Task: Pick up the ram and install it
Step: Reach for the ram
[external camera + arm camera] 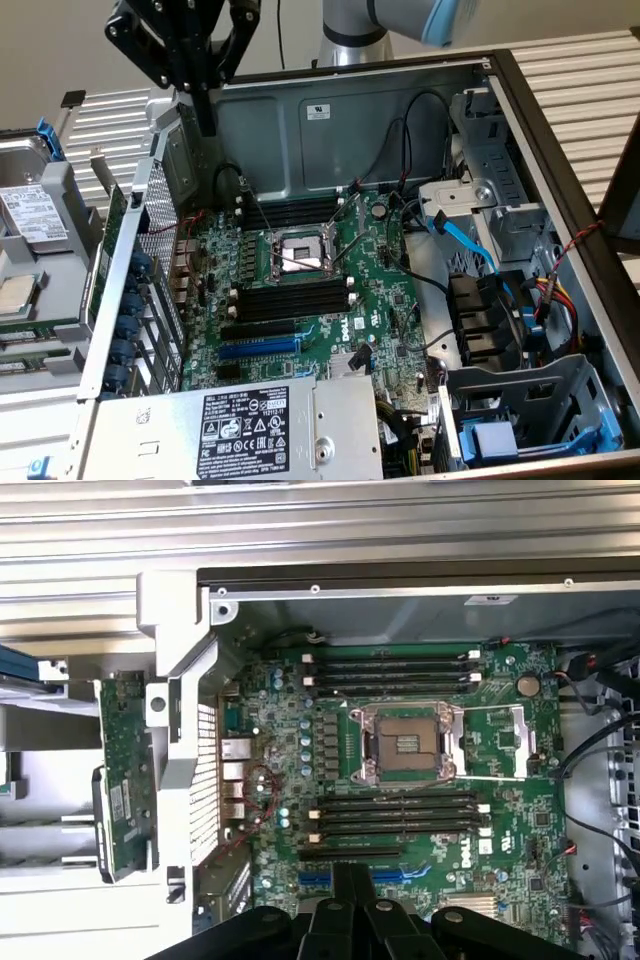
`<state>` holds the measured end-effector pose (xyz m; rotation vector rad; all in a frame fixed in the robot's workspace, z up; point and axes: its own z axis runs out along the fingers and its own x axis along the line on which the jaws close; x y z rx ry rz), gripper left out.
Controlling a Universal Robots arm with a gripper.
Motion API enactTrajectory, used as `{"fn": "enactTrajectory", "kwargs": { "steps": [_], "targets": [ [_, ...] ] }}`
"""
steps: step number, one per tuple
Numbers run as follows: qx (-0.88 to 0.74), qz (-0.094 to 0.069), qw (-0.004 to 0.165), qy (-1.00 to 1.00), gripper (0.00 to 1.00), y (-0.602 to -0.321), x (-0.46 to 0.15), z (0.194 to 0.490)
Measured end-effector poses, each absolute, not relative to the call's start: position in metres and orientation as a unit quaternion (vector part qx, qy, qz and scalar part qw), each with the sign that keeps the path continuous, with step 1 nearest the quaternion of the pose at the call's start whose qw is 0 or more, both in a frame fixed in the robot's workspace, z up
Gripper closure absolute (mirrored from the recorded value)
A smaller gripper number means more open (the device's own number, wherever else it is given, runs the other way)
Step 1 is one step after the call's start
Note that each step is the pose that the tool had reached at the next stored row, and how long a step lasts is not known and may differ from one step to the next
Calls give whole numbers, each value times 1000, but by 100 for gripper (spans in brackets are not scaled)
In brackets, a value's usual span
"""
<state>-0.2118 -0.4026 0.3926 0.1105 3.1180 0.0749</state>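
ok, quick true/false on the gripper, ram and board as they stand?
1. The gripper is shut and empty. True.
2. The processor socket lies between two banks of black memory slots. True.
3. The ram is seated in a memory slot. False: it is outside the case, beside its wall.
4. The gripper touches the motherboard. False: it hangs above the board.

Open computer case (330,140); green motherboard (385,295) inside, CPU socket (298,255) mid-board.
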Motion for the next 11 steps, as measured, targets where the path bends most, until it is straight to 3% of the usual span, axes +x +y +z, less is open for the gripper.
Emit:
{"fn": "enactTrajectory", "kwargs": {
  "steps": [11],
  "targets": [
    [35, 24, 10, 999, 89, -406, -261, 393]
  ]
}}
